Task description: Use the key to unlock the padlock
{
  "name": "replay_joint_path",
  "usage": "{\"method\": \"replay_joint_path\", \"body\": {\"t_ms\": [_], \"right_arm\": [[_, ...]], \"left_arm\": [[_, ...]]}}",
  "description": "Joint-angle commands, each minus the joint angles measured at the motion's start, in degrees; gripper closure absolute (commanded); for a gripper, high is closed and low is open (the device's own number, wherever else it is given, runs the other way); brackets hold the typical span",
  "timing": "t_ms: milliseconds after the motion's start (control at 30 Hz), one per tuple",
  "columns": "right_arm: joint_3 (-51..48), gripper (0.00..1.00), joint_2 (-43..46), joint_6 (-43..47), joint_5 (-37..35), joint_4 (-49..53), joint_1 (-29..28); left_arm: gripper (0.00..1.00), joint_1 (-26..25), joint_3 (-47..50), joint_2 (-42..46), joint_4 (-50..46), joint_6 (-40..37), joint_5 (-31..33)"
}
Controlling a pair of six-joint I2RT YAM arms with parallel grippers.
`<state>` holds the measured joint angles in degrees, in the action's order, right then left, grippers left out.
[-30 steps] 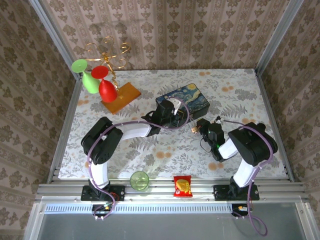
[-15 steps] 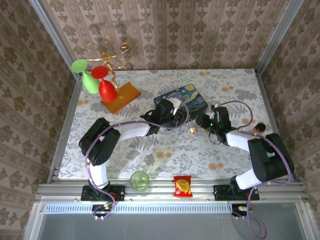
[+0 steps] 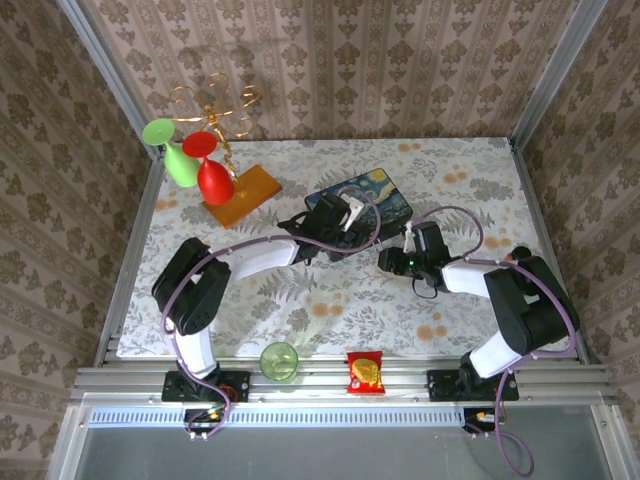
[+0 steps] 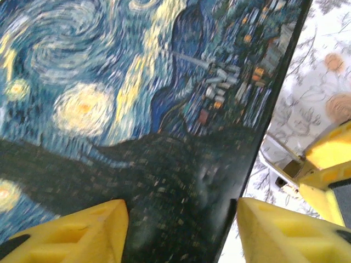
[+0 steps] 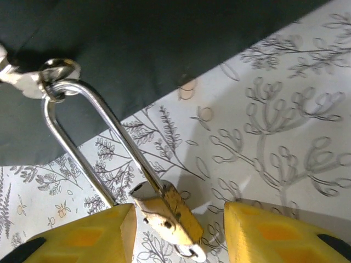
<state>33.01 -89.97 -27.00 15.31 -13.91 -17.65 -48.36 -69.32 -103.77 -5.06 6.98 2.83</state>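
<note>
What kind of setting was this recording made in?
Probably a staged lab test cell, not a real home. An aluminium frame runs along the near edge, wallpapered panels box the space in, and a painted box sits as a prop on a floral cloth.

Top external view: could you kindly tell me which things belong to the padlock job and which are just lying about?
Job: painted box; padlock, hooked through the clasp.
Lying about: green cup; snack packet; wine glasses on their stand.
</note>
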Motion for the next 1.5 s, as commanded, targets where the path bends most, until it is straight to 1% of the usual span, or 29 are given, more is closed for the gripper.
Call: {"method": "replay_joint_path", "body": {"t_ms": [0,100,233,400,467,533,667,733,767,833,933,967,1000,1067,1133,1200,1267,1300,1333,1367,1400,1467], "right_arm": [[2.0,0.55,-1.9,4.0,-3.1,1.9,-3.0],[2.2,0.57,-1.9,5.3,-7.8,2.1,-5.5],[2.2,0.57,-1.4,7.8,-15.5,2.1,-9.2],[2.3,0.71,-1.8,8.8,-21.9,1.1,-11.6],[1.6,0.77,-1.1,8.9,-24.7,0.1,-12.7],[0.0,0.85,0.4,8.7,-29.6,-1.7,-14.3],[-1.5,0.91,1.9,8.7,-38.4,-3.0,-17.5],[-0.8,0.94,2.1,8.8,-44.7,-1.6,-20.1],[-0.2,0.94,2.1,8.9,-47.0,-0.6,-21.1],[2.2,0.94,1.2,8.7,-54.0,3.1,-23.5],[7.5,0.94,-3.5,8.2,-62.9,11.0,-26.4],[9.2,0.94,-5.7,7.5,-64.1,13.5,-26.9],[11.1,0.95,-7.7,6.1,-65.0,15.9,-27.3],[12.2,0.95,-10.0,3.5,-64.7,16.9,-27.4],[11.1,0.96,-10.0,2.5,-62.2,14.7,-27.5],[9.6,0.92,-9.0,1.7,-59.1,12.4,-27.5],[8.4,0.83,-7.5,0.8,-55.3,10.8,-27.5],[7.6,0.74,-6.4,0.4,-53.5,10.0,-27.4],[6.2,0.62,-4.7,0.4,-51.6,8.3,-27.5],[4.8,0.55,-2.5,-0.1,-49.9,6.8,-27.4],[3.4,0.52,-0.3,-0.4,-47.9,5.6,-26.9],[1.3,0.51,3.0,-0.5,-44.2,3.7,-25.4]], "left_arm": [[0.40,0.0,0.9,0.3,-11.3,-3.4,4.0],[0.37,-0.3,-0.2,-2.2,-12.4,-5.9,4.4],[0.36,-1.8,-2.5,-5.6,-14.5,-7.9,8.3],[0.37,-2.3,-3.3,-7.2,-15.9,-8.6,11.1],[0.38,-2.1,-2.8,-7.0,-15.6,-8.3,10.9],[0.39,-1.8,-1.8,-6.6,-14.6,-7.9,10.0],[0.41,-1.5,-0.7,-6.4,-13.2,-7.1,9.4],[0.42,-1.5,-0.5,-6.5,-12.9,-7.1,9.3],[0.42,-1.4,-0.3,-6.6,-12.8,-7.1,9.3],[0.43,-1.3,-0.1,-6.6,-12.8,-7.2,9.2],[0.43,-1.2,0.2,-6.6,-12.5,-7.1,9.1],[0.43,-1.3,0.3,-6.5,-12.5,-7.2,9.2],[0.43,-1.2,0.6,-6.4,-12.3,-7.0,9.1],[0.43,-1.0,1.2,-6.0,-11.7,-6.8,8.5],[0.43,-0.9,2.0,-5.4,-10.9,-6.4,7.7],[0.44,-0.6,2.9,-4.8,-9.9,-5.9,6.4],[0.43,-0.4,3.8,-4.3,-9.0,-5.6,5.2],[0.43,-0.4,3.8,-4.3,-8.9,-5.6,5.3],[0.43,-0.3,3.8,-4.2,-9.0,-5.5,5.5],[0.42,-0.3,3.7,-4.0,-9.2,-5.6,5.6],[0.42,-0.2,3.7,-3.9,-9.2,-5.6,5.6],[0.42,0.0,3.6,-3.5,-9.3,-5.6,5.6]]}}
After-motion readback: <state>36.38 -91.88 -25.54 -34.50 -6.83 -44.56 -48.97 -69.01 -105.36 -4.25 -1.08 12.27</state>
